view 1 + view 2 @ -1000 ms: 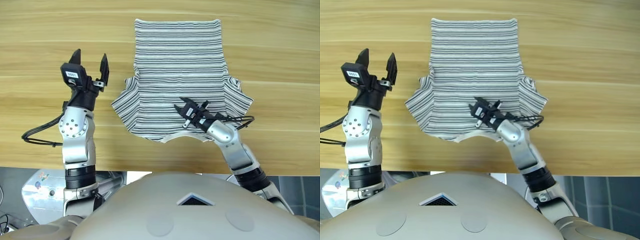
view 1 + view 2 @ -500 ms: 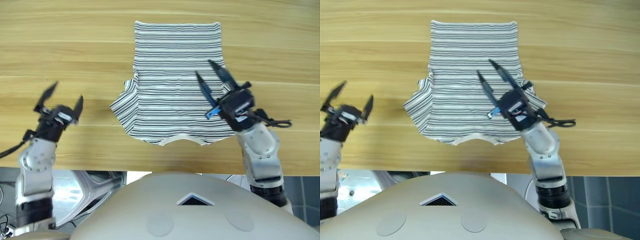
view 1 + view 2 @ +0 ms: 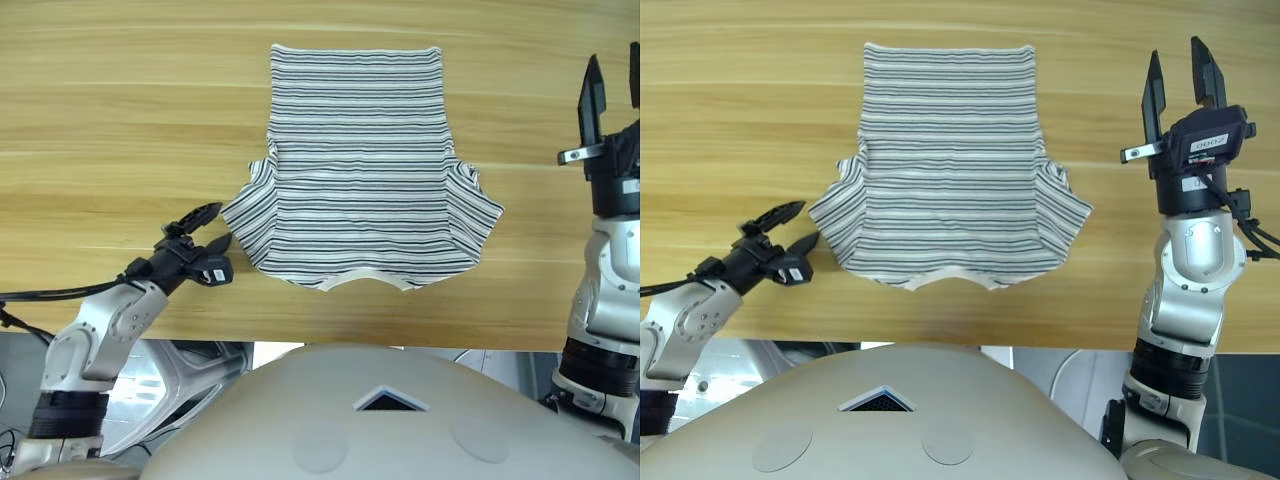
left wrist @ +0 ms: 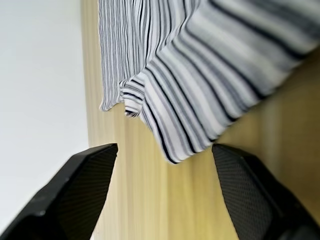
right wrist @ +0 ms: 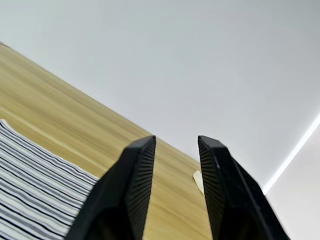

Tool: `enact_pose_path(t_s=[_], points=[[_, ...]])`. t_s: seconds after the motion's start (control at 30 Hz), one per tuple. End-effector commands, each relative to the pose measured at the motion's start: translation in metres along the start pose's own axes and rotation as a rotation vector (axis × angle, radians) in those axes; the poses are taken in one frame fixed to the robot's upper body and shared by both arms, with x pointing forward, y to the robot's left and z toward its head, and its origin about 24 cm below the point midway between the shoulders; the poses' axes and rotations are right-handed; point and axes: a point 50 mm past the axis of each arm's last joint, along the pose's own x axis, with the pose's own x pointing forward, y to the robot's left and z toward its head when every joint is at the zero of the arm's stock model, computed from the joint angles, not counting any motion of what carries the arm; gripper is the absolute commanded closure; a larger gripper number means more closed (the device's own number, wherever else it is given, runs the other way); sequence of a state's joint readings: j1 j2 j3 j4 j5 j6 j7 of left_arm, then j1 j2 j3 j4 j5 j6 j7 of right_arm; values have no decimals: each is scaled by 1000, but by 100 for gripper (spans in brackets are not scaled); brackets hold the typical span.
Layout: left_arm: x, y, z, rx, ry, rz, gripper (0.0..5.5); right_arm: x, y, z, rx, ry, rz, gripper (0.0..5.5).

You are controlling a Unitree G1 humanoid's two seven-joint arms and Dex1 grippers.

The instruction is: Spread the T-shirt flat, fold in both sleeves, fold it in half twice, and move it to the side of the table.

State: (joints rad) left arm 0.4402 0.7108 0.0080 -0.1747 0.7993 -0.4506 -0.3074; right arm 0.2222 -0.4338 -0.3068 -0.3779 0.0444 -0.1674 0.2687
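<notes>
A striped T-shirt (image 3: 360,170) lies spread out in the middle of the wooden desk (image 3: 120,100), with its neck opening towards the robot near the desk's front edge and its straight bottom hem on the far side. The body lies flat with only light wrinkles. Both short sleeves stick out to the sides and are not folded in. Each has a small pucker where it meets the body. The left claw (image 3: 806,222) sits low over the desk just beside the outer tip of the left sleeve. Its two fingers (image 4: 85,190) are spread apart and hold nothing. In the left wrist view the sleeve's hem lies just ahead of the gap between them, and whether a fingertip touches the cloth cannot be told. The right claw (image 3: 1175,55) is raised over the right part of the desk, well apart from the right sleeve, and its fingers (image 5: 132,195) point away from the robot. It is released too, with a narrow gap between the fingers and nothing in it. The right wrist view shows a corner of the striped cloth on the desk and, farther off, a small pale scrap (image 5: 198,181) lying on the wood.
</notes>
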Motion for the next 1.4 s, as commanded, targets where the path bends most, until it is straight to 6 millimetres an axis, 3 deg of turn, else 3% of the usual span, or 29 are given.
enact_pose_path(t_s=[0.03,0.13,0.2,0.8,1.07,1.13,1.2,1.27,1.4], points=[[5,-7,-7,7,39,-49,197,-5,-5,-1,-8,7,-8,395],[7,-6,-9,14,49,-56,197,-7,-5,0,-9,5,-11,395],[10,-4,-12,27,59,-59,226,-7,-4,-1,-7,3,-14,395],[17,-7,-12,137,-29,-249,548,-7,2,-2,25,-4,-31,395],[17,-5,-16,76,16,-179,548,-12,5,-6,41,8,-42,395],[15,0,-17,58,44,-112,548,-13,7,-7,46,11,-41,395],[19,13,-18,-5,94,65,548,-14,8,-8,50,13,-40,395],[25,18,-9,-93,85,180,548,-14,8,-8,53,13,-38,395],[32,9,11,-153,20,194,548,-13,8,-8,53,8,-34,395]])
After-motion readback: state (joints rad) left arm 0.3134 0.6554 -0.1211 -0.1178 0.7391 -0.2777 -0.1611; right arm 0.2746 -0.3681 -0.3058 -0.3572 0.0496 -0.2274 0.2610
